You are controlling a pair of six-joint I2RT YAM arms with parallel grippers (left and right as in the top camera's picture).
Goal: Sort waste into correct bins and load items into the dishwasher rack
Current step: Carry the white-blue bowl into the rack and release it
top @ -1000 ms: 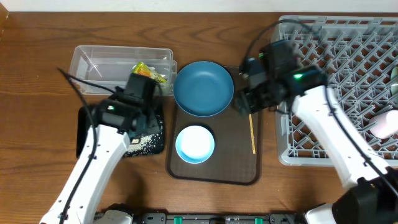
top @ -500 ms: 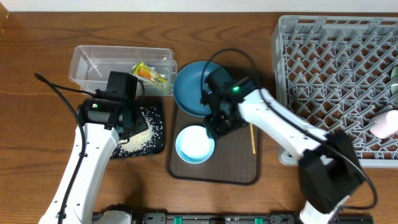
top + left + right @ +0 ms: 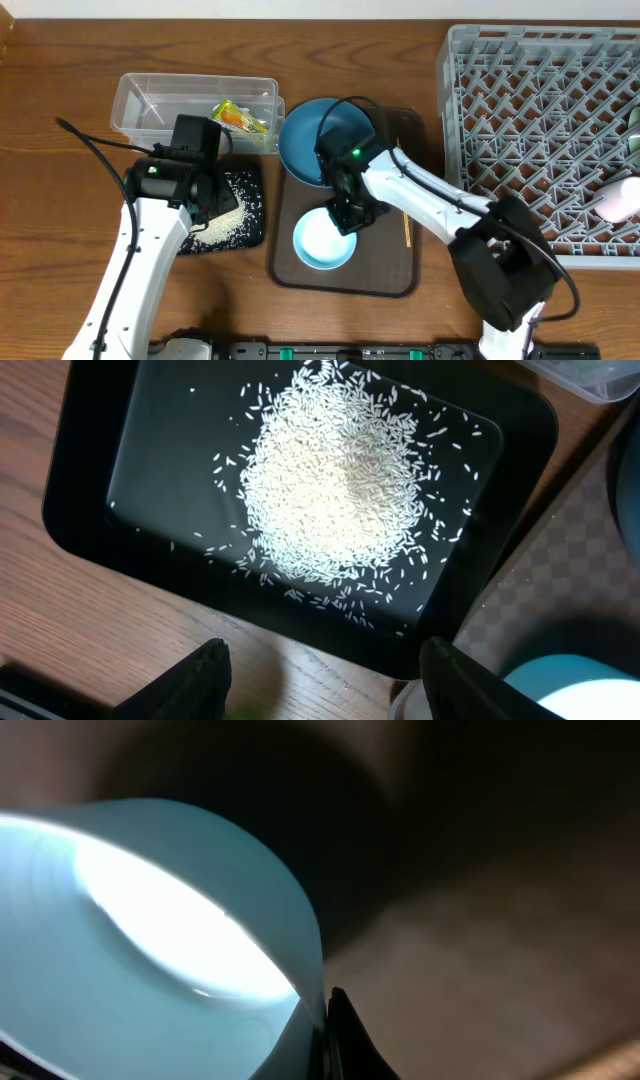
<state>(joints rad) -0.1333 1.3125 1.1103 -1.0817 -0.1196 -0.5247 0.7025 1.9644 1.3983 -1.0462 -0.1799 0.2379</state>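
Pale-blue bowl (image 3: 322, 245) sits on the brown serving tray (image 3: 385, 265), front-left part. It is round, w/ a glossy white inside & a thin sky-blue rim.

Right gripper (image 3: 347, 217) is down at the bowl's back-right rim. In the right wrist view the bowl fills the left half: bright glare inside, pale-blue wall curving down to two dark fingers closed on its rim, one on each side. The gripper is clamped on the rim.

Dark-blue bowl-plate (image 3: 305, 140) is wide, shallow & matte. It lies at the back of the serving tray, partly under the right arm & just beside the clear tub (image 3: 150, 105). A thin wooden stick (image 3: 406, 228) lies on the tray, right of the pale-blue bowl.

The tub stands back-left on the tabletop (image 3: 60, 250), w/ the crumpled yellow-orange-green wrapper (image 3: 238, 117) in its right end.

Black tray (image 3: 90, 510) is just in front of the tub, next to the serving tray's left edge. Rice (image 3: 340, 490) is heaped in a loose mound near its ctr, w/ stray grains scattered round.

Left gripper (image 3: 325, 685) hovers over the black tray, fingers spread wide, nothing btwn them.

Rack (image 3: 540, 120) is a grey lattice on the right side. Pink cup (image 3: 622, 200) is in it at the far right edge. Mint-green bowl (image 3: 634, 122) is barely in frame behind the cup.
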